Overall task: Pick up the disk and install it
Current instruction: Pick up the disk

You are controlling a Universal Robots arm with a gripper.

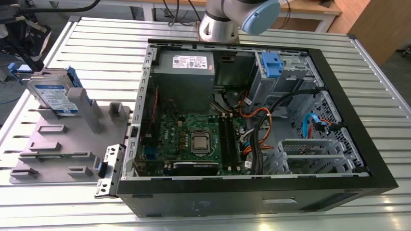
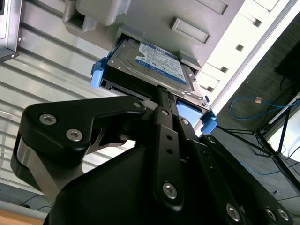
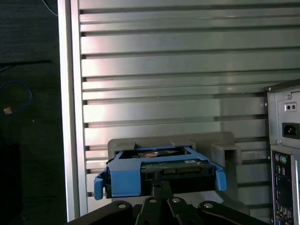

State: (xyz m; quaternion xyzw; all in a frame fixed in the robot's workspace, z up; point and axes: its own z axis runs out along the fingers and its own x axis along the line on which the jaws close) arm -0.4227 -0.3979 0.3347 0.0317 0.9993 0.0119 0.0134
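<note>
The disk (image 1: 55, 96) is a silver drive with a blue-and-white label and blue carrier rails. It stands upright in a slot of the grey fixture (image 1: 57, 144) at the exterior view's left, outside the open computer case (image 1: 359, 120). In both wrist views my gripper (image 2: 161, 93) is at the disk's (image 2: 150, 65) connector edge, with the fingers drawn together at the middle of the blue carrier (image 3: 126, 178). Whether the gripper's (image 3: 161, 183) tips touch the carrier I cannot tell. The disk (image 3: 164, 164) sits low in the fixture.
The case lies open on the slatted metal table (image 1: 96, 43), showing the green motherboard (image 1: 192, 139), a grey power-supply box (image 1: 186, 65) and a grey drive cage with a blue latch (image 1: 273, 65). The case's rear panel (image 3: 283, 140) stands close to the fixture. The table edge and floor cables (image 2: 253, 101) are beside the fixture.
</note>
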